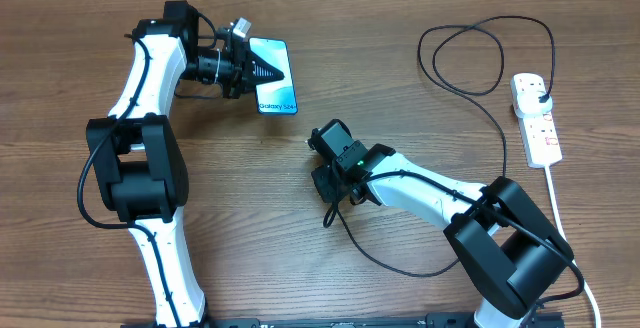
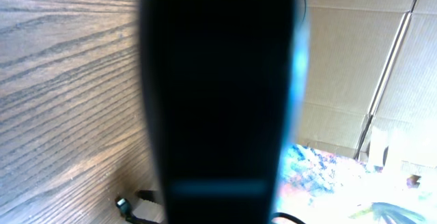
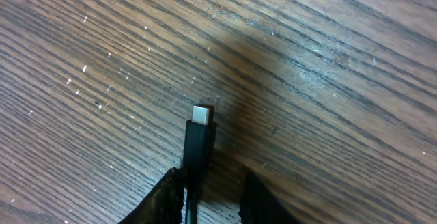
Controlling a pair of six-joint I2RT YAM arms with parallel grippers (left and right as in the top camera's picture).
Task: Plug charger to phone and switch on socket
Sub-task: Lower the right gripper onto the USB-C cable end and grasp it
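Observation:
The phone (image 1: 275, 86), with a light blue-teal screen and "Galaxy S24" text, is at the back left in my left gripper (image 1: 250, 66), which is shut on it. In the left wrist view the phone (image 2: 218, 94) fills the middle as a dark blurred slab. My right gripper (image 1: 328, 186) is mid-table, its fingers (image 3: 212, 200) part open around the charger (image 3: 199, 142). The charger's small metal tip points forward just above the wood. Its thin black cable (image 1: 400, 268) loops to a black plug in the white socket (image 1: 537, 128) at the far right.
The socket's thick white cord (image 1: 562, 230) runs down the right edge of the table. The black cable makes a wide loop (image 1: 480, 58) at the back right. Cardboard boxes (image 2: 355, 60) stand beyond the table in the left wrist view.

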